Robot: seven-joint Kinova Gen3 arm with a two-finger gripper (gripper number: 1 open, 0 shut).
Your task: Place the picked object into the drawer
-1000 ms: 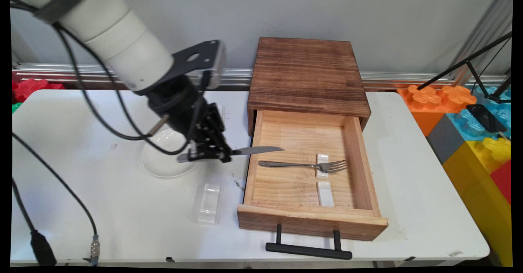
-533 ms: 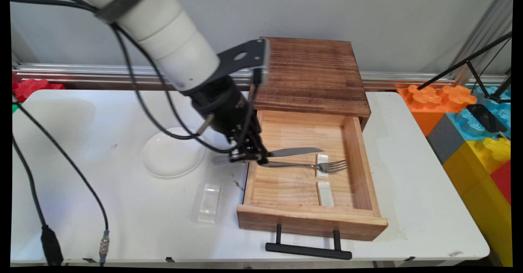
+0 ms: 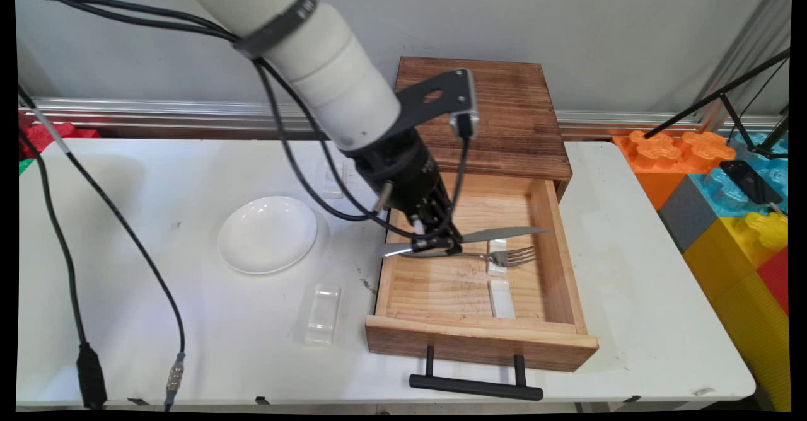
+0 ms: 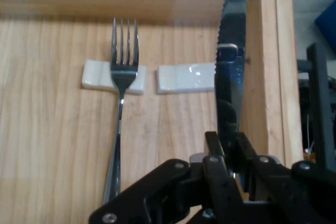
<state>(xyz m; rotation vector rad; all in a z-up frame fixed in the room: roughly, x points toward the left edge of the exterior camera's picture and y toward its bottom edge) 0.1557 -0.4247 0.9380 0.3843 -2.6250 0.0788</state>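
The open wooden drawer [image 3: 555,244] of the dark-topped box [image 3: 476,115] holds a steel fork [image 3: 470,255], its tines lying on one of two small white rests [image 3: 498,247], the other rest [image 3: 502,298] bare beside it. On the table [image 3: 157,320] sit a round white dish [image 3: 267,234] and a clear rectangular block [image 3: 323,314]. The gripper [image 3: 438,244] is closed tight on a serrated steel knife [image 3: 498,234], held level above the drawer over the fork.
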